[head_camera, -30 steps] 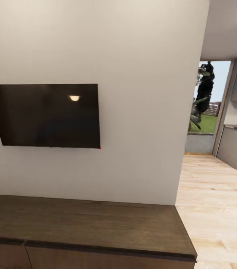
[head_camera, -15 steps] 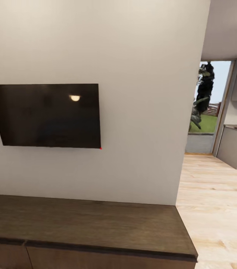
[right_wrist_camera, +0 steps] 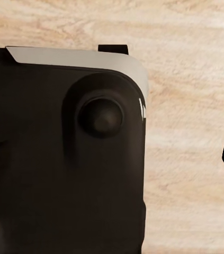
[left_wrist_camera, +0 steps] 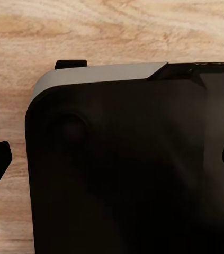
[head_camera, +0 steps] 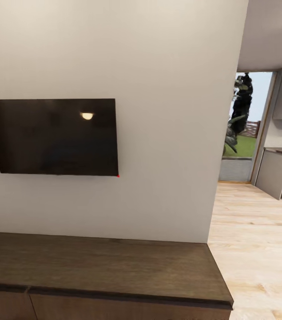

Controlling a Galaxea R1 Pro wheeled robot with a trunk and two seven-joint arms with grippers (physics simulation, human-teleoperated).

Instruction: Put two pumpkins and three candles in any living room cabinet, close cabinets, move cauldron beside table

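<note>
- One cabinet (head_camera: 101, 266) is in the head view: a long, low, dark-brown wooden unit against the pale wall (head_camera: 172, 133). Its top is bare, and its right end stops at the corner of the wall, where the light plank floor (head_camera: 256, 249) begins.
- Along the cabinet's front edge, two drawer fronts are partly visible with one seam between them. Both appear flush, so the unit is judged closed as far as can be seen.
- Handling judgement: the cabinet is rigid and heavy and will not shift. The drawer fronts are wide, flat and smooth, and no handle can be seen. A hold would probably have to come at a front's upper lip, under the overhanging top.
- One dark television (head_camera: 52, 137) hangs on the wall above the cabinet's left part.
- One doorway (head_camera: 243, 129) opens past the wall's right edge, with one grey counter unit (head_camera: 276, 171) beside it.
- Left gripper: dark fingertip shapes sit at opposite edges of the left wrist view, over a black body of the robot (left_wrist_camera: 122, 169) and the plank floor. Whether the fingers are spread or together cannot be told.
- Right gripper: one dark tip is seen at an edge of the right wrist view, so its state likewise cannot be told.
</note>
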